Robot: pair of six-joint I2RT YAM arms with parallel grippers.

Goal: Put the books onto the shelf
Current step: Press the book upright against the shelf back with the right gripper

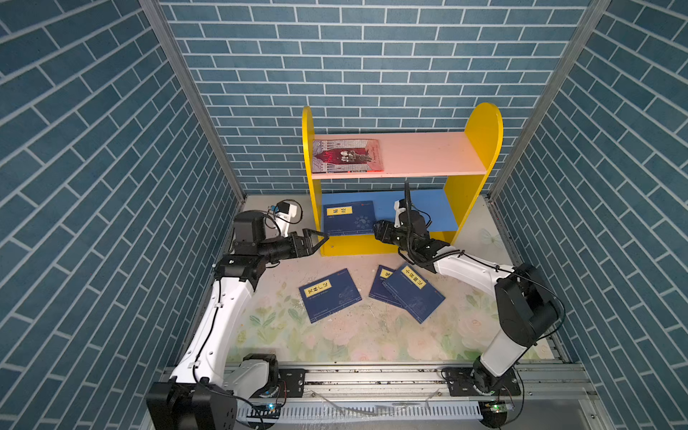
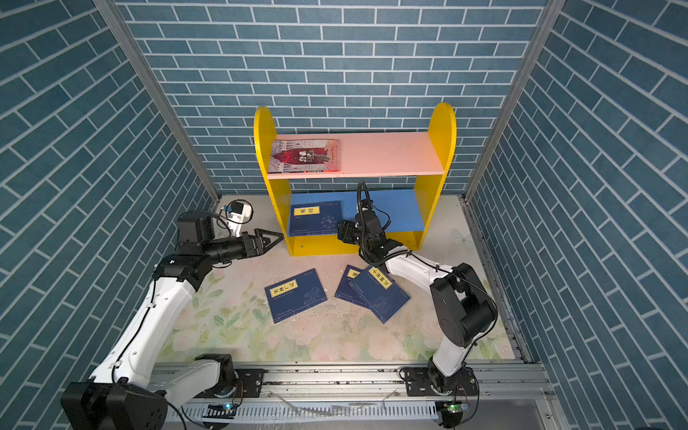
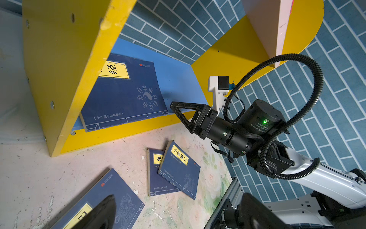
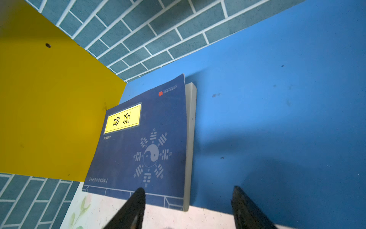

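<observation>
Now we see the yin-yang navy book [image 1: 348, 218] lying flat on the blue lower board [image 1: 428, 208] of the shelf [image 1: 480, 149]. It is close to the side panel [image 1: 309, 167] nearest the left arm, and its near edge hangs a little over the front of the board. Its long axis seems to run from side to side. The right gripper [image 1: 376, 227] is just in front of this near edge, with jaws apart and nothing between them. Its forearm comes in low from the right, the wrist turned toward the shelf. We judge that a short push inward would seat the book. The grey-and-red book [image 1: 348, 156] lies flat on the pink upper board [image 1: 428, 154]. Three more lie on the table [image 1: 335, 342]. One is a single navy book [image 1: 329, 296], nearer to the left gripper [image 1: 322, 238], which is spread wide and empty beside the shelf. The others are an overlapping pair [image 1: 413, 294], nearer to the right arm.
</observation>
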